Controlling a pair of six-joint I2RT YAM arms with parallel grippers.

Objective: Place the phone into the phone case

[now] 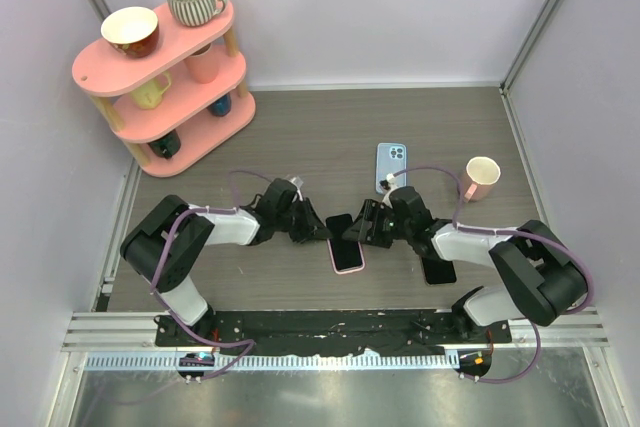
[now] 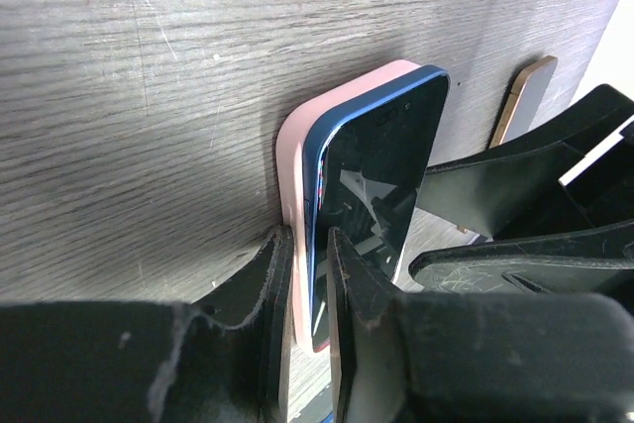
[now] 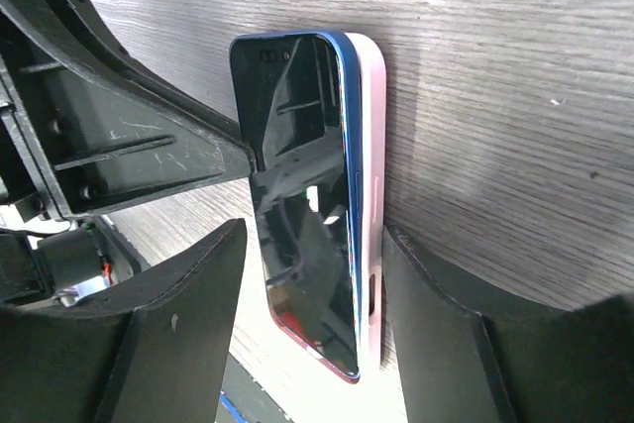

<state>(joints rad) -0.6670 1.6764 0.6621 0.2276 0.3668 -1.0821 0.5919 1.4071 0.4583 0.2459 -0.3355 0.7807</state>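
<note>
Wood-grain desk [image 1: 330, 127], near edge: phone [image 2: 381, 175] half-seated in pink case [image 2: 289, 160]; left jaws pinch both, right jaws' grip unclear.

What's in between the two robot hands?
The phone, partly in its pink case, lies between the left gripper and right gripper, clearest in the top view.

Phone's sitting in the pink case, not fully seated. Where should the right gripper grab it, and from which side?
Probably on the right long edge near mid-length, coming in at a slant from the right. The phone lies flat, screen up, with its blue rim proud of the pink case, so that edge offers thin parallel faces. The right gripper straddles that edge, jaws open.
</note>
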